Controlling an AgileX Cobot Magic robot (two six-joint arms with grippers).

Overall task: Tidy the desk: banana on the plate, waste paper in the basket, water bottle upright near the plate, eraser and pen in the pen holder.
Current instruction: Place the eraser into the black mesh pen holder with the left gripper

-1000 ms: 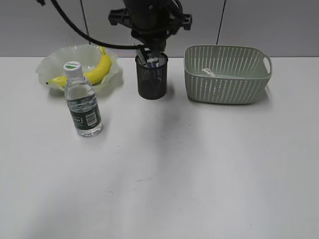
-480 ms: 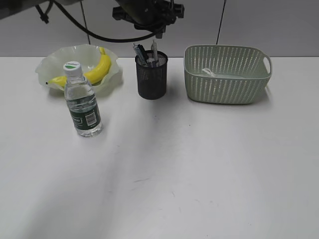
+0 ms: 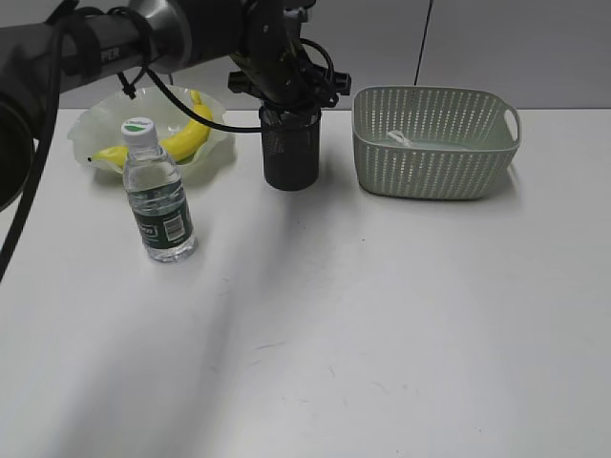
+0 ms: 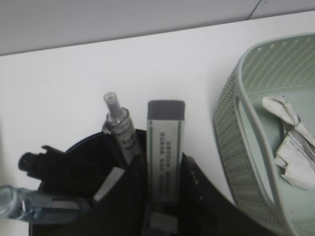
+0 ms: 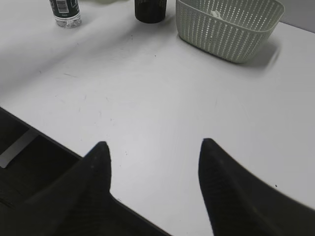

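Left wrist view — eraser (image 4: 166,152) between jaws, over pen holder (image 4: 78,167).

White desk (image 3: 382,315), faint scuffs. Directly on it: plate (image 3: 218,143) and upright bottle (image 3: 158,191), both left of the left fingers (image 4: 194,191); pen holder (image 3: 291,157) right under those fingers; basket (image 3: 434,143) just right of them. Right fingers (image 5: 216,172) hover over bare desk, well apart from everything.

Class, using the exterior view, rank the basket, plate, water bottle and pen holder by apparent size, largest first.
1. Basket
2. Plate, partly hidden by the bottle
3. Water bottle
4. Pen holder

The bottle stands nearer the camera, so its lead over the holder is unsure.
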